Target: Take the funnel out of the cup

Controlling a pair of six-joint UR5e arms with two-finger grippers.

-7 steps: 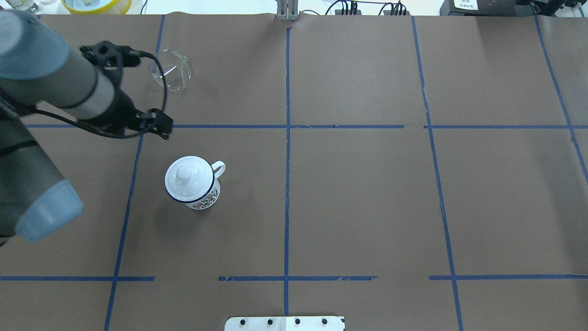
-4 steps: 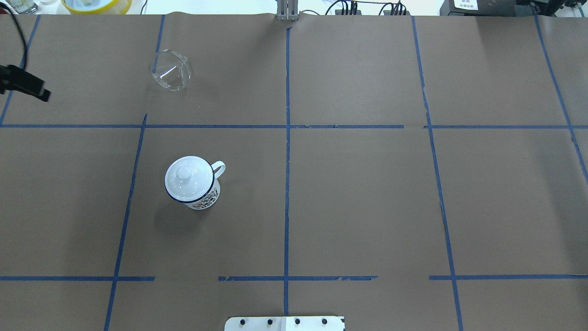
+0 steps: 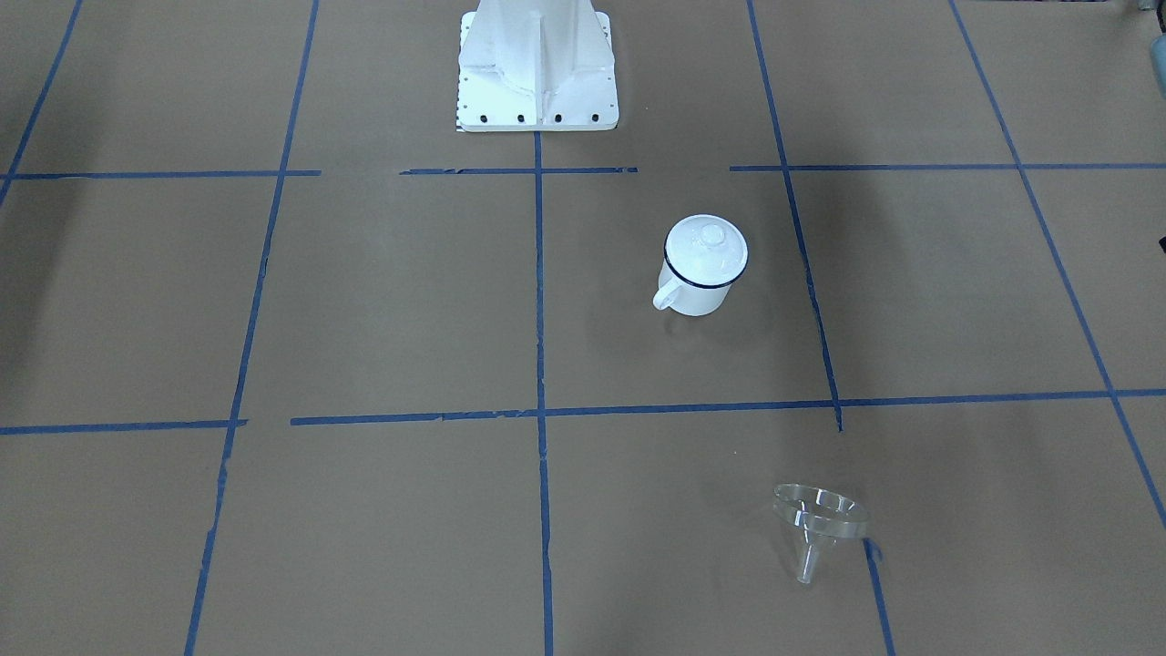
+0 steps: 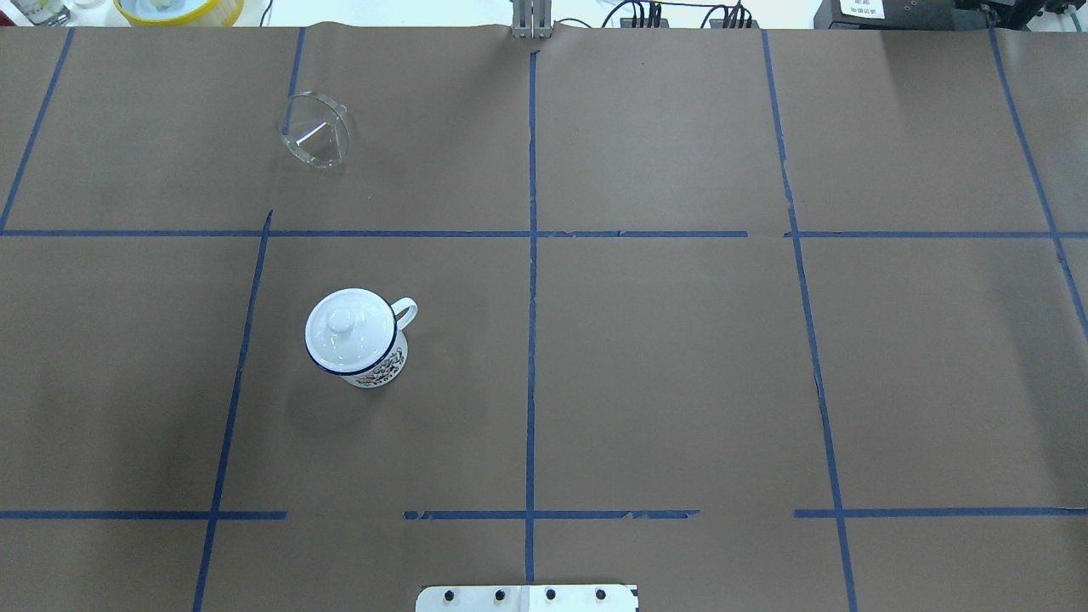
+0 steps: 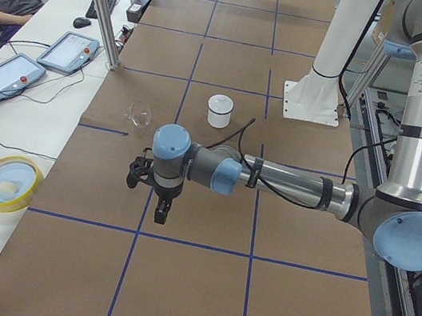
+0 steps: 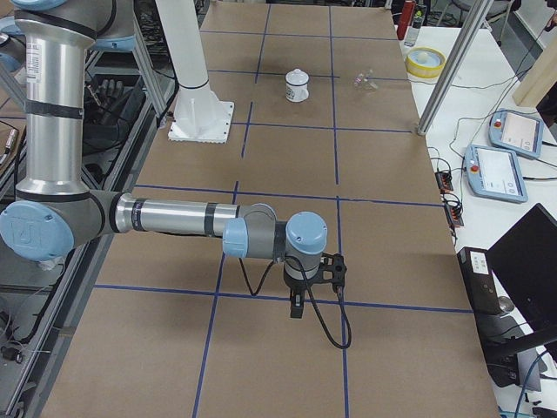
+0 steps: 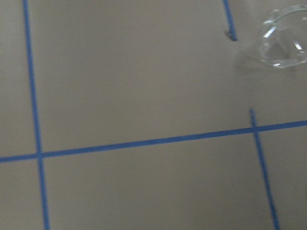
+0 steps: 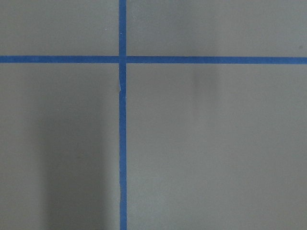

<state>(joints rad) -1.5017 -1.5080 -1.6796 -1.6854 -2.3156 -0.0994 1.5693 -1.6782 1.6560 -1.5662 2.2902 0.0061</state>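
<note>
The funnel is out of the cup and lies tipped on its side on the brown-papered table, in the far square on the robot's left, well apart from the mug. From across the table its wide rim faces up and towards the robot and the spout seems to point away from it, though clear plastic on brown paper is hard to read. The cup stands upright one square nearer the robot, handle towards the table's middle, and a round white lid with a knob sits on its blue-edged mouth. Neither arm shows from overhead, and only a sliver of the left one from the front. Look down the table from the robot's left end and there is the left arm stretched out low, the left gripper hanging fingers-down over a blue tape line, nearer that end than the funnel and touching nothing. Its wrist camera catches the funnel, a little blurred, up in the top right corner. At the other end the right gripper hangs the same way above another tape line, far from cup and funnel, and its camera sees only paper and crossed tape. At this distance I cannot tell whether either gripper's fingers are apart or together.
</note>
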